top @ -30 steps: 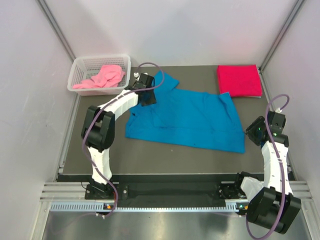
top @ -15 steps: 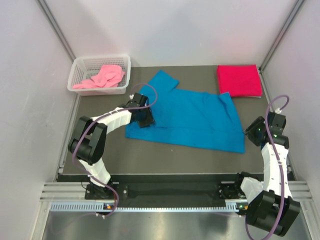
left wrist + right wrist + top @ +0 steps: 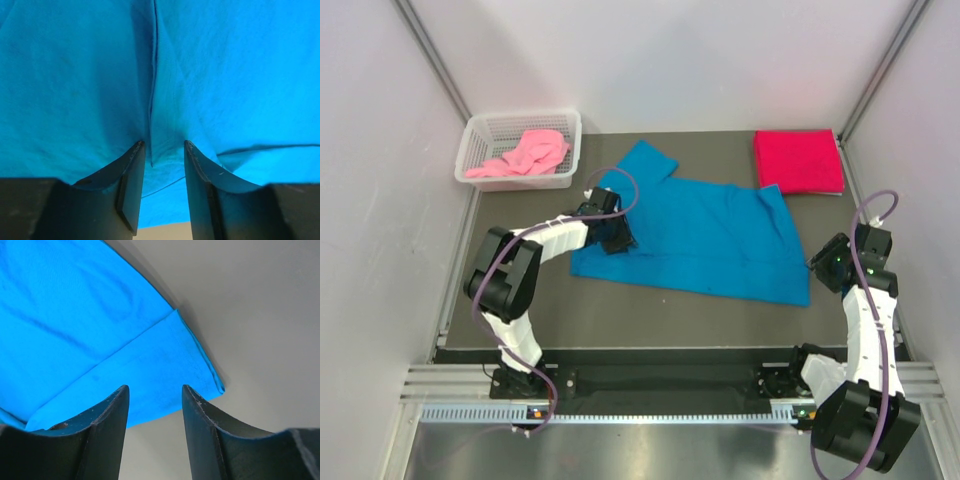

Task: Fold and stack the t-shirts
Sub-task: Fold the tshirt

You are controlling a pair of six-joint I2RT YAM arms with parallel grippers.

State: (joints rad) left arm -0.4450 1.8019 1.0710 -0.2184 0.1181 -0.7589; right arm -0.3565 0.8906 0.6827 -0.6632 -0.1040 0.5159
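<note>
A: Blue shirt [image 3: 710, 235] is lying flat mid-frame. Why is the left gripper [image 3: 162, 147] pressing on its left side?

B: Jaws parted, straddling a pucker, probably readying a fold. Right gripper [image 3: 152, 390] is hovering open, empty, by the lower-right corner.

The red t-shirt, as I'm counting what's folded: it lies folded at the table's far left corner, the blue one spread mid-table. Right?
No: the red t-shirt lies folded at the far right corner of the table, not the left, as the top external view shows. The blue one is spread mid-table.
</note>
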